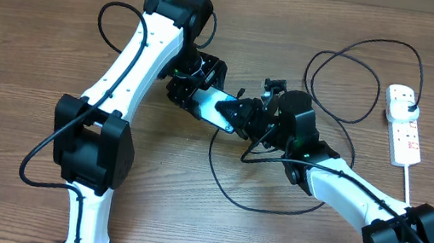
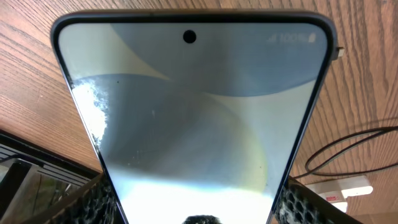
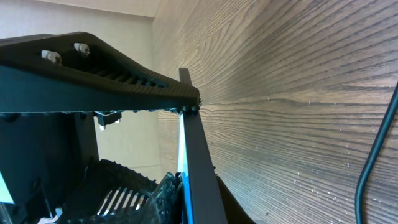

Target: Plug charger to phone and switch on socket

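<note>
- Table [image 1: 22,41] of brown wood grain carries everything; both arms reach in from the near edge towards its middle.
- Left hand [image 1: 194,90] sits left of centre. In its wrist view the textured pads [image 2: 93,202] press on the two long sides of the phone [image 1: 217,107], so it is pinching the phone across its width.
- From the left wrist the phone's screen is lit in pale blue and white, with the camera dot at the far end.
- From overhead the phone lies slantwise between the two hands, one end in the left hand, the other reaching the right hand [image 1: 254,114].
- In the right wrist view the phone is seen edge-on, and the tip of the upper finger [image 3: 124,81] touches its end. A gap shows between the two fingers, and I cannot tell whether they are pinching anything.
- Charger [image 3: 367,158] trails in thin black loops on the table, under and to the right of the right hand; its white plug sits in the socket.
- Socket [image 1: 404,128] lies near the right edge, well apart from the phone.
</note>
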